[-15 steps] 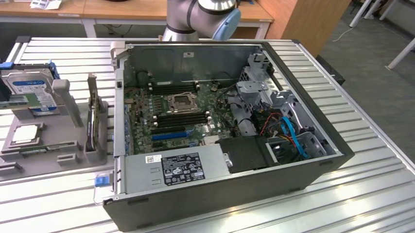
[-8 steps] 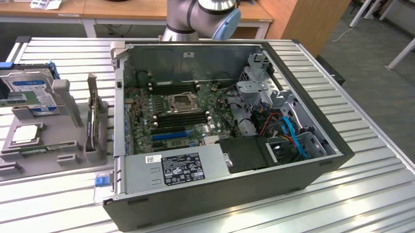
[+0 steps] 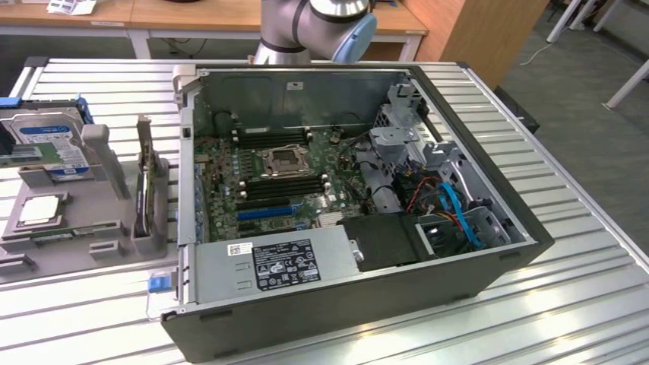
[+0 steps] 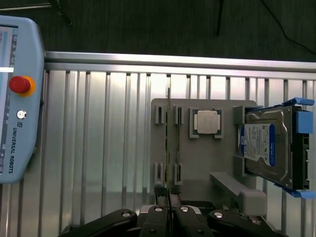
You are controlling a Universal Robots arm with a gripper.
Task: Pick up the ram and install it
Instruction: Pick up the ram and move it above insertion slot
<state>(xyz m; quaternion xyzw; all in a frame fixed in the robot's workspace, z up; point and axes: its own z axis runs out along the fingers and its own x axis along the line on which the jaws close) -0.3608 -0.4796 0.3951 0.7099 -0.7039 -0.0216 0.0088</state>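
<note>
the tool (image 4: 169, 197), partly cut off, is seen closed on a ram stick; another is barely made out, edge-on, in the holder (image 4: 207, 163) on the worktop (image 4: 98, 148).

I work in a robotics lab. My bench is a ribbed aluminium table (image 3: 568, 251) carrying an opened computer case (image 3: 406, 312) and a grey parts fixture (image 4: 197, 158). A Universal Robots teach pendant (image 4: 19, 123) with a red stop button (image 4: 19, 84) lies at the table's edge, and wooden desks (image 3: 203, 15) stand behind on a grey floor (image 3: 598, 137).
</note>
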